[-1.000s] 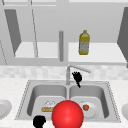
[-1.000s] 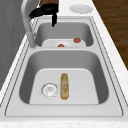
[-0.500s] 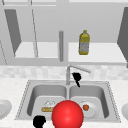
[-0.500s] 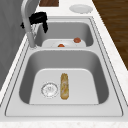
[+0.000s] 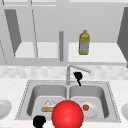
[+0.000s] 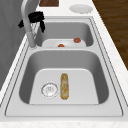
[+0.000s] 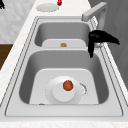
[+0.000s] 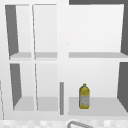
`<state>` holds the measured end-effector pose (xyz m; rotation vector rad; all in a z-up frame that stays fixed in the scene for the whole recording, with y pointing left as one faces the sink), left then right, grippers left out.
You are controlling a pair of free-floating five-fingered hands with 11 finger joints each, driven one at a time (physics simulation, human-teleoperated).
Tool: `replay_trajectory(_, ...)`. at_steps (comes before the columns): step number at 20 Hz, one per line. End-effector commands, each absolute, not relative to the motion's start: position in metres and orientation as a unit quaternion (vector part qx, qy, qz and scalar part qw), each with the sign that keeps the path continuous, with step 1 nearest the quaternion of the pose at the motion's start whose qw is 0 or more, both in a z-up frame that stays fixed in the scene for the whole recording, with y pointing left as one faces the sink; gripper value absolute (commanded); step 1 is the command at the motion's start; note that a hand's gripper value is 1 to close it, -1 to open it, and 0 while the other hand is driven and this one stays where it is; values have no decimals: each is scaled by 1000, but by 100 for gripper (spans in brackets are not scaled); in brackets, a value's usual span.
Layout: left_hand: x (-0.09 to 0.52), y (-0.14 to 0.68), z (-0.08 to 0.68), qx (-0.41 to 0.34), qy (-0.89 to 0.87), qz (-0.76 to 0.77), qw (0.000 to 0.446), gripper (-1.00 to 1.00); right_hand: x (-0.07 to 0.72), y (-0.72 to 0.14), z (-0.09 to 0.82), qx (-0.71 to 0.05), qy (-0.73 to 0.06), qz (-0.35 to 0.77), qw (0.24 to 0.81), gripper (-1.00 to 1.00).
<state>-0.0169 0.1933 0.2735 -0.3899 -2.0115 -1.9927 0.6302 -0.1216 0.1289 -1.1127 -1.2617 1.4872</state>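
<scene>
A pale speckled bench (image 5: 10,87) carries a steel double sink (image 5: 110,100), where the right hand (image 5: 78,75), fingers loosely spread, hovers beside the faucet (image 5: 68,73) at 12 o'clock, under a white cabinet (image 8: 63,50) shelving a yellow bottle (image 5: 84,43).

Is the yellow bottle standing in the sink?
No, the yellow bottle stands upright on the open cabinet shelf above the sink.

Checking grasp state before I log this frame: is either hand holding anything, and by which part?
The right hand is at the faucet, just below its spout; whether the fingers close on it cannot be told. The left hand hangs at the sink's front edge, holding nothing.
</scene>
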Motion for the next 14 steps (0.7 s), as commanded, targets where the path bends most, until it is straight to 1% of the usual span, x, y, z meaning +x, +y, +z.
replay_trajectory(1,-17,193,274,-135,-697,-690,141,0,646,-122,121,-410,-477,625,463,-100)
replay_trajectory(3,-17,193,274,-135,-697,-690,141,0,648,-119,121,-409,-475,626,464,-100)
replay_trajectory(4,-17,193,274,-135,-697,-690,141,0,648,-117,121,-410,-474,627,464,100)
replay_trajectory(5,-17,193,274,-135,-697,-690,141,0,650,-114,120,-416,-470,630,457,100)
replay_trajectory(14,-17,193,274,-135,-697,-690,141,0,679,-119,119,-416,-463,618,480,100)
